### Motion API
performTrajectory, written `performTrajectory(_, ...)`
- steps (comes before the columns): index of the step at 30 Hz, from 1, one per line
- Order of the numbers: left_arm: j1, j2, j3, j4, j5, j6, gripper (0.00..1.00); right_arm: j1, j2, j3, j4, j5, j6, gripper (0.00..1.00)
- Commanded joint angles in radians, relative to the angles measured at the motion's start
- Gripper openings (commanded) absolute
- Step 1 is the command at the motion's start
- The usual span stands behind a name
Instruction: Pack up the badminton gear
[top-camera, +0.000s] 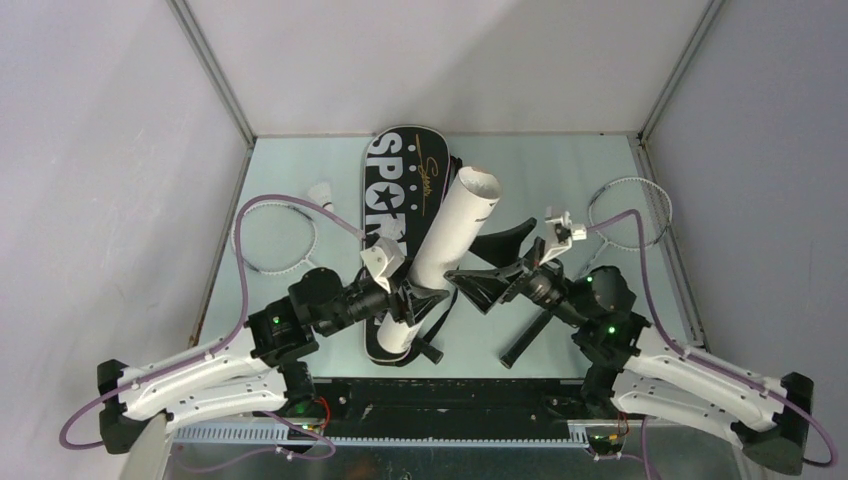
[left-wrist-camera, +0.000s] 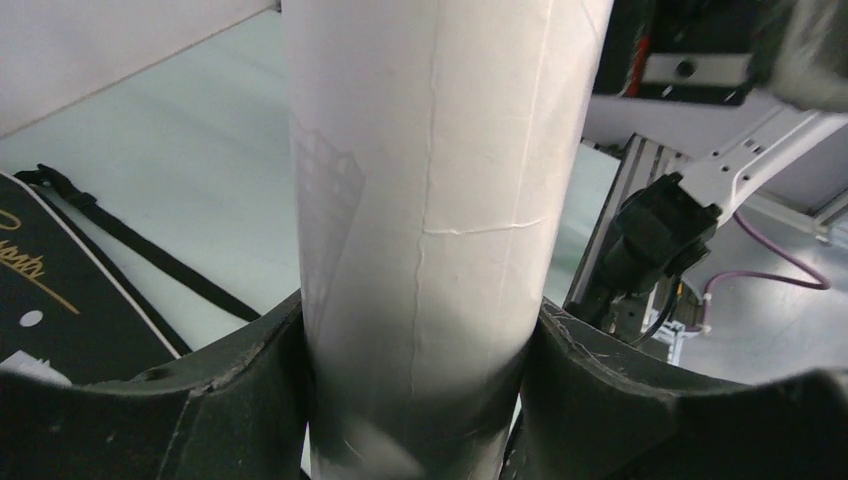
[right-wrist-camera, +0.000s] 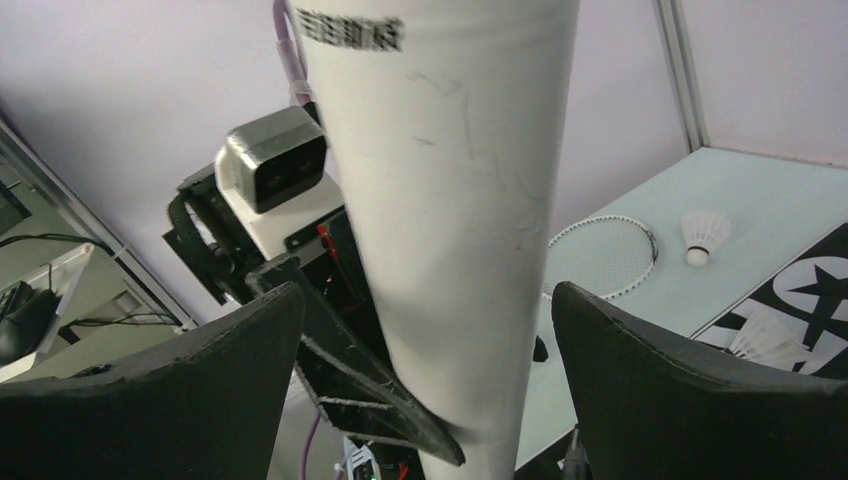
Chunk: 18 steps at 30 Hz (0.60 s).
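Note:
The long white cardboard tube (top-camera: 452, 230) is tilted, its open end up at the back, over the black bag lettered "SPORT" (top-camera: 392, 165). My left gripper (top-camera: 422, 298) is shut on the tube's lower part; in the left wrist view the tube (left-wrist-camera: 430, 180) fills the gap between both fingers (left-wrist-camera: 230, 385). My right gripper (top-camera: 472, 285) is open, its jaws on either side of the tube (right-wrist-camera: 450, 200) with gaps on both sides. One silver racket (top-camera: 278, 235) lies at the left, the other (top-camera: 630, 210) at the right. A shuttlecock (top-camera: 322, 190) lies at the back left.
The bag's strap (left-wrist-camera: 150, 255) trails on the table beside the bag (left-wrist-camera: 50, 300). A black handle (top-camera: 525, 340) lies near the front right. The right wrist view shows a racket head (right-wrist-camera: 600, 255), a shuttlecock (right-wrist-camera: 703, 235) and another shuttlecock (right-wrist-camera: 765, 340) on the bag. Walls enclose the table.

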Motion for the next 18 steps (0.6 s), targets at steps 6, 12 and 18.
performTrajectory(6,0.002,-0.019,0.03,0.13,0.031,-0.076,0.45,0.049,0.162,0.003,0.248,0.084,0.028,0.95)
performTrajectory(12,0.002,-0.033,0.003,0.155,0.035,-0.083,0.48,0.053,0.232,0.003,0.334,0.067,0.07,0.85)
performTrajectory(18,0.002,-0.031,-0.007,0.14,0.016,-0.085,0.62,0.053,0.23,0.003,0.334,0.049,0.068,0.54)
